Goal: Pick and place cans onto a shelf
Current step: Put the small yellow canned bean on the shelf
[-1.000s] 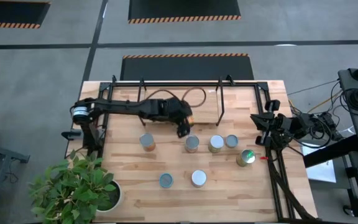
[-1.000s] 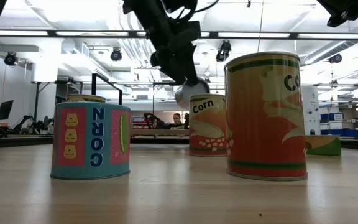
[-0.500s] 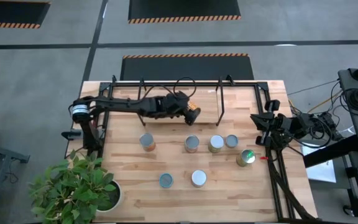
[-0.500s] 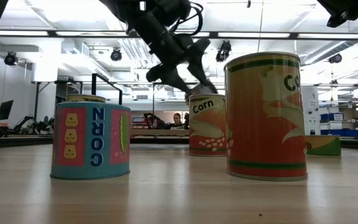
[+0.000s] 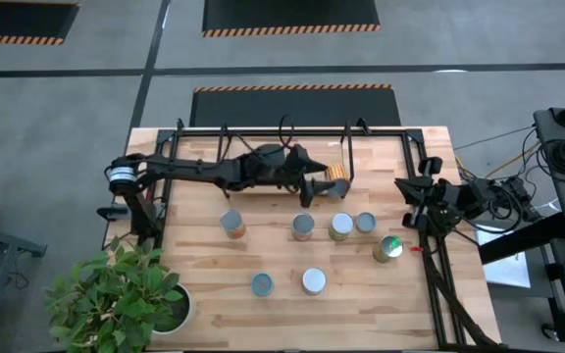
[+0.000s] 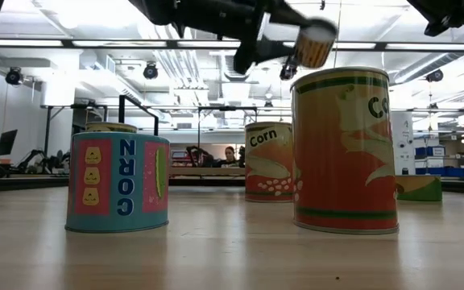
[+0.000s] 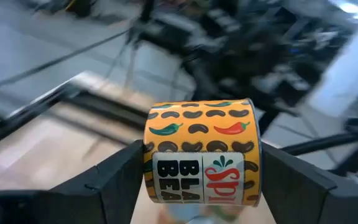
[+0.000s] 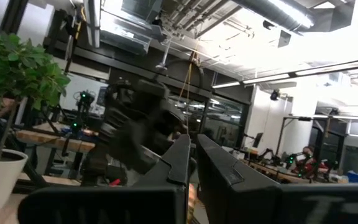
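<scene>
progress: no can visibly standing on the shelf [image 5: 346, 147] yet; one can is in the air on its way, seven wait on the table, so I judge the task barely started
carried can: black-bean can [image 7: 201, 151] clamped between the fingers of the left gripper [image 5: 324, 181], held on its side above the table, at the shelf's right end by the black upright rods; in the low view the same can [image 6: 313, 43] hangs high and tilted
left gripper: closed on the can's sides, a dark finger [image 7: 107, 180] pressing either flank
right gripper: [image 8: 191, 163] parked at the table's right edge, fingers drawn together with only a thin slit between, holding nothing
cans left: row of four, [image 5: 231, 224], [image 5: 303, 226], [image 5: 340, 226], [image 5: 365, 223]; one more toward the right edge, shinier top [image 5: 388, 247]; two nearer the front, [image 5: 262, 284] and [image 5: 313, 281]
can material: smooth metal cylinders, flat round silvery or blue-grey lids, glossy paper labels; carried one is orange with black bean shapes and chilli peppers
low view labels: teal and pink corn can [image 6: 118, 182]; tall orange can [image 6: 345, 149]; orange corn can behind [image 6: 268, 161]
shelf: thin black rods, open frame, along the far edge of the table
table: [image 5: 214, 314] pale wood planks, visible grain, flat
other: leafy green plant in a white pot [image 5: 126, 294] at the front left corner
</scene>
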Robot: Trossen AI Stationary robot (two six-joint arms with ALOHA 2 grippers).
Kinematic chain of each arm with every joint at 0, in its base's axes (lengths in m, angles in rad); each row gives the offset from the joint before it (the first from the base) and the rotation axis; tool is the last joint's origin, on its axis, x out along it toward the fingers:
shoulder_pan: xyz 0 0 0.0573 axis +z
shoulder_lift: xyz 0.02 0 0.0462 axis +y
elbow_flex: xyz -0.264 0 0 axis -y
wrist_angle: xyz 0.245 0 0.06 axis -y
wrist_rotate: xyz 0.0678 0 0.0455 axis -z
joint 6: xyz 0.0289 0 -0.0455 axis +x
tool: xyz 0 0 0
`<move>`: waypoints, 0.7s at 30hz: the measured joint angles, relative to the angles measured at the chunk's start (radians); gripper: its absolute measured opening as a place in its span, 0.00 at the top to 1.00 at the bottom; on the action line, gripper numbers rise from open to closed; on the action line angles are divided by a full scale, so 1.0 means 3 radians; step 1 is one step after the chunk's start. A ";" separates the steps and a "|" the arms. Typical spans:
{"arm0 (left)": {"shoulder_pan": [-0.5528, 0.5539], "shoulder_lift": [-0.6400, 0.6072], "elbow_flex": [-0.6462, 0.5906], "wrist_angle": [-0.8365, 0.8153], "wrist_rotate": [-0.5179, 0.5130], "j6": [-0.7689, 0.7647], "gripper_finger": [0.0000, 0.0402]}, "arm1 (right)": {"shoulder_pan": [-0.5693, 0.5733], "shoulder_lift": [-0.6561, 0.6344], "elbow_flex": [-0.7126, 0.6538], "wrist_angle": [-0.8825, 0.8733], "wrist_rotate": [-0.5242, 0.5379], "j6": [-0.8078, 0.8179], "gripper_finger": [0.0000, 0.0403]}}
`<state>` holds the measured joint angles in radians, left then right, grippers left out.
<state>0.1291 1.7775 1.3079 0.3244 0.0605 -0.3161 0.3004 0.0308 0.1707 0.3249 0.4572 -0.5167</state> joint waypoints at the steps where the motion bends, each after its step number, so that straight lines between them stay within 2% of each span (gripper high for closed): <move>1: -0.0018 0.0000 -0.0056 0.0140 0.0027 0.0017 0.34 | 0.0001 0.0012 0.0000 0.0004 -0.0001 0.0000 0.96; 6: -0.0027 0.0000 -0.0282 0.0540 0.0038 -0.0176 0.34 | 0.0000 0.0169 0.0000 0.0027 0.0066 -0.0064 0.96; 9: 0.0017 0.0000 -0.0406 0.0767 0.0034 -0.0479 0.34 | 0.0000 0.0371 0.0000 0.0139 0.0196 -0.0177 0.96; 15: 0.0188 -0.0003 -0.0707 0.0952 0.0023 -0.1003 0.34 | 0.0001 0.0876 0.0160 0.0216 0.0641 -0.0311 0.96; 21: 0.0300 -0.0008 -0.0981 0.0949 -0.0368 -0.1465 0.33 | 0.0001 0.1288 0.0584 -0.0470 0.0693 0.0024 0.96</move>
<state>0.2192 1.7752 1.0135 0.6090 -0.0498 -0.7556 0.3008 0.4171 0.3461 0.1839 0.6651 -0.5094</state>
